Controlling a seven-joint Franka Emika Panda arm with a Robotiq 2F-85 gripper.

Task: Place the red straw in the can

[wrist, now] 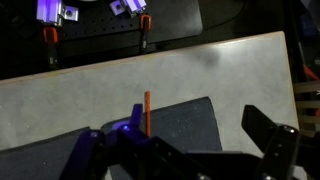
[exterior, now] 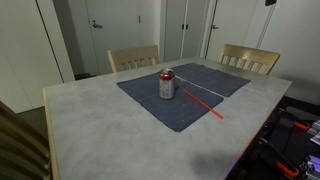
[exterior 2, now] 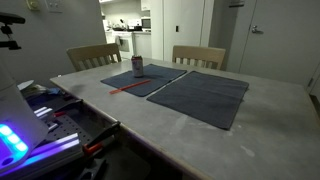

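The can (exterior: 166, 84) is silver-grey with a red top band and stands upright on a dark placemat (exterior: 190, 110). It also shows in an exterior view (exterior 2: 137, 67). The red straw (exterior: 203, 103) lies flat on the mat beside the can, with one end over the mat's edge, and shows in both exterior views (exterior 2: 130, 85). In the wrist view the straw (wrist: 146, 112) lies across the mat's edge, below and ahead of my gripper (wrist: 180, 135). The gripper is open, empty and high above the table. The can is out of the wrist view.
A second dark placemat (exterior 2: 205, 97) lies next to the first. Two wooden chairs (exterior: 133, 58) (exterior: 249, 58) stand at the table's far side. Equipment with blue lights (exterior 2: 25, 135) sits off the table's edge, with clamps (wrist: 143, 25) on the rim.
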